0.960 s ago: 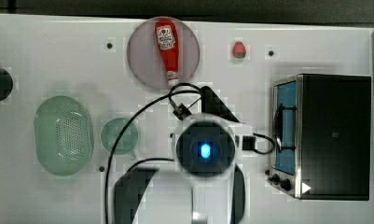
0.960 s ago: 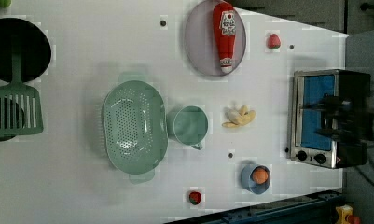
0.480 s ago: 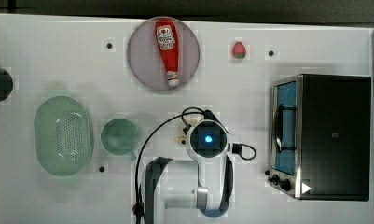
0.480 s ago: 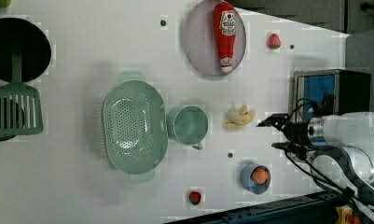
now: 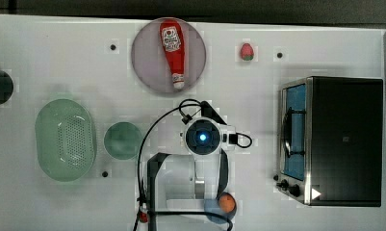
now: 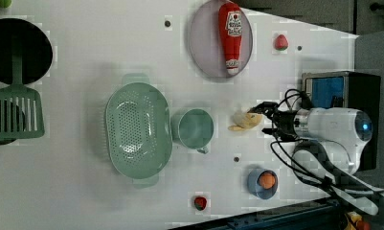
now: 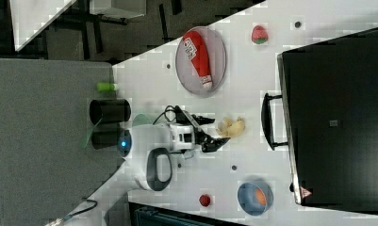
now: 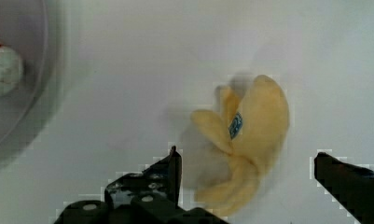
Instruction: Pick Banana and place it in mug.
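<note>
The pale-yellow banana (image 8: 250, 126) lies on the white table, and my open gripper (image 8: 247, 156) hangs just over it with one black finger on each side of its lower end. In the left view the banana (image 6: 243, 120) sits just right of the dull-green mug (image 6: 194, 128), with the gripper (image 6: 261, 120) reaching it from the left view's right. In the right view the gripper (image 7: 217, 129) hangs just above the banana (image 7: 232, 126) without touching it. In the top view my wrist (image 5: 201, 137) covers the banana, and the mug (image 5: 123, 140) stands to the top view's left of it.
A pale-green strainer (image 6: 138, 129) stands beside the mug. A plate with a ketchup bottle (image 6: 231, 33) lies beyond the banana. The toaster oven (image 5: 332, 139) is to the top view's right. A blue bowl with an orange ball (image 6: 262, 182) and two toy strawberries (image 6: 199, 202) (image 6: 280, 42) lie around.
The arm has come straight down to the banana. The gripper has stayed open; the banana and mug have not moved.
</note>
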Motion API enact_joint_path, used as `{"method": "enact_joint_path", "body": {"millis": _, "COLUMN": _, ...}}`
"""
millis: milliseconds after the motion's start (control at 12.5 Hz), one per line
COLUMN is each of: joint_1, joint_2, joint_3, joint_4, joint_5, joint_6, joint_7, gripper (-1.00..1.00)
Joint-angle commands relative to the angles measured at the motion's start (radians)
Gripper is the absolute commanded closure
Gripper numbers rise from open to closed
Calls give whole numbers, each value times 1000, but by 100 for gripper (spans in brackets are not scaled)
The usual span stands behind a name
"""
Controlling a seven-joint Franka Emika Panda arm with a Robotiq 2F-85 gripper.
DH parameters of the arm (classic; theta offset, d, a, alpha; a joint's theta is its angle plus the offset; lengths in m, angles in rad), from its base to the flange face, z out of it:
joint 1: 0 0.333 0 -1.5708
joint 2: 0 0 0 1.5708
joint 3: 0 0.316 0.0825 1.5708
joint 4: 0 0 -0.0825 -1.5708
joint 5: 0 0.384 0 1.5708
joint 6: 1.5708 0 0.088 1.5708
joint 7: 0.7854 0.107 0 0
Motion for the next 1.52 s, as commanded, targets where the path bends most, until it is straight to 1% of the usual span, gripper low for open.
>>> {"method": "enact_joint_path", "body": {"millis": 80, "joint_1": -20, "joint_2": 58, "joint_3": 5, "joint_4": -10, "joint_5": 3, "joint_6": 56, "joint_7": -11, "gripper": -100}}
{"method": "enact_joint_path", "body": {"millis": 160, "joint_1": -20, "joint_2": 72, "joint_3": 6, "joint_4": -9, "joint_5": 3, "joint_6": 65, "joint_7": -11, "gripper": -92}}
{"method": "enact_joint_path", "body": {"millis": 560, "joint_1": -22, "joint_2": 77, "joint_3": 8, "joint_4": -7, "joint_5": 3, "joint_6": 81, "joint_7": -10, "gripper": 30}}
{"method": "enact_joint_path", "body": {"millis": 640, "joint_1": -22, "joint_2": 79, "joint_3": 9, "joint_4": -6, "joint_5": 3, "joint_6": 82, "joint_7": -10, "gripper": 50}}
{"method": "enact_joint_path", "body": {"millis": 880, "joint_1": -22, "joint_2": 49, "joint_3": 9, "joint_4": -4, "joint_5": 3, "joint_6": 83, "joint_7": -11, "gripper": 53}}
{"method": "enact_joint_path", "body": {"millis": 1040, "joint_1": -22, "joint_2": -32, "joint_3": 9, "joint_4": 2, "joint_5": 3, "joint_6": 76, "joint_7": -10, "gripper": 53}}
{"method": "enact_joint_path", "body": {"millis": 1200, "joint_1": -21, "joint_2": -148, "joint_3": 10, "joint_4": 7, "joint_5": 3, "joint_6": 17, "joint_7": -10, "gripper": 53}}
{"method": "enact_joint_path", "body": {"millis": 1280, "joint_1": -18, "joint_2": -247, "joint_3": 18, "joint_4": 25, "joint_5": 3, "joint_6": -74, "joint_7": -10, "gripper": 53}}
{"method": "enact_joint_path", "body": {"millis": 1520, "joint_1": -17, "joint_2": -428, "joint_3": 31, "joint_4": 80, "joint_5": 3, "joint_6": -417, "joint_7": -10, "gripper": 53}}
